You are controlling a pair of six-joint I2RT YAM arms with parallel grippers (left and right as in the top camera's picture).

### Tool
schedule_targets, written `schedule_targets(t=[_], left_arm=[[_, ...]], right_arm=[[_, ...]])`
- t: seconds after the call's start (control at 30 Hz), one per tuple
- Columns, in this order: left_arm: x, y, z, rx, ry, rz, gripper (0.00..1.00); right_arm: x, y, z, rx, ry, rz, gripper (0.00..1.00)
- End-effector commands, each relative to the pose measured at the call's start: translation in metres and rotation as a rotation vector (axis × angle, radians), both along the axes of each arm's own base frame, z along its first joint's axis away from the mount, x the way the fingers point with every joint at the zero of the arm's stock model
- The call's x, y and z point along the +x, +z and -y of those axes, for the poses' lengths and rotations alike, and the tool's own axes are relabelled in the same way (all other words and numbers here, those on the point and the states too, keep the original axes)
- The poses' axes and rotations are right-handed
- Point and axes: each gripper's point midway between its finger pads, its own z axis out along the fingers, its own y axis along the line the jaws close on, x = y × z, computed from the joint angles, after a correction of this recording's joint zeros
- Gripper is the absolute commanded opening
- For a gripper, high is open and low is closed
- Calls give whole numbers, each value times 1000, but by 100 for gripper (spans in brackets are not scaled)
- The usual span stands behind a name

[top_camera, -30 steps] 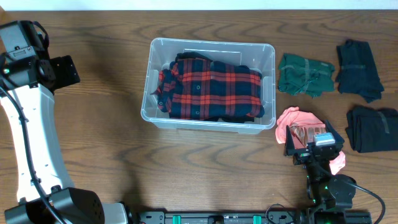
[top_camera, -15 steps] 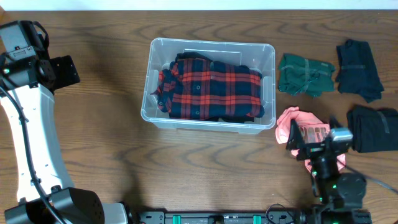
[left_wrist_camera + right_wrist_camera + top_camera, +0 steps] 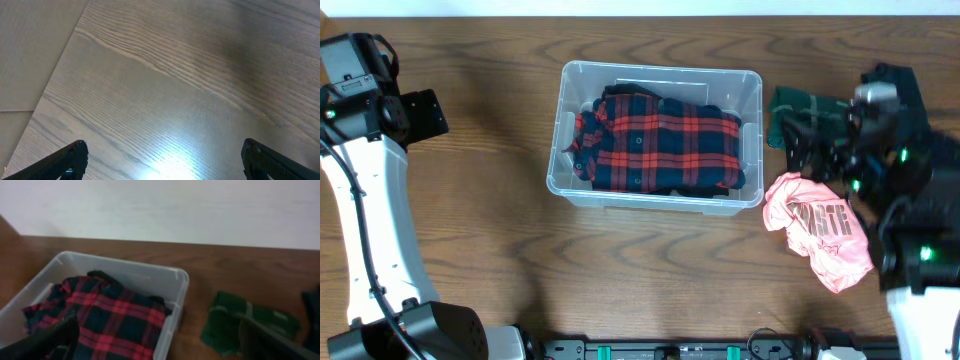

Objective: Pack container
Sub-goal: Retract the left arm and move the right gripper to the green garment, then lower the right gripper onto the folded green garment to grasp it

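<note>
From overhead the container [image 3: 660, 70] sits mid-bench [image 3: 470, 250] holding a plaid shirt [image 3: 660, 140], with a pink top [image 3: 825, 225] just beside its right end that the right wrist view misses, and both the left jaws, over bare wood, and the right jaws gape wide, empty.
</note>
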Motion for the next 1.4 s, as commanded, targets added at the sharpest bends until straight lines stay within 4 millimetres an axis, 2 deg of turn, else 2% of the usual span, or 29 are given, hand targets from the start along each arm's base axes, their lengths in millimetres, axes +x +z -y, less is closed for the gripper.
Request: schedule_targets(t=[0.0,0.13,0.3,0.53,0.77,0.9,1.07,1.23,1.37], left_arm=[[-2,-3,-1,8,-5,-17,98],[-2,-3,-1,8,-5,-17,98],[-2,-3,-1,8,-5,-17,98],[-2,-3,-1,8,-5,-17,98],[-2,-3,-2,8,-5,-17,98],[-2,-3,-1,8,-5,-17,98],[-2,-3,-1,8,-5,-17,98],[-2,-3,-1,8,-5,-17,98],[-2,-3,-1,8,-5,-17,98]], right_arm=[[14,7,-8,-24,64,8,99],[37,-7,10,-22,17,-15,99],[69,-45,54,23,-98,-100,96],[104,-95,117,119,-194,-160,97],[136,-152,139,203,-190,-188,96],[145,-182,143,220,-202,-225,95],[146,-219,153,233,-264,-300,92],[140,-239,166,289,-394,-383,87],[132,-251,177,324,-504,-447,87]])
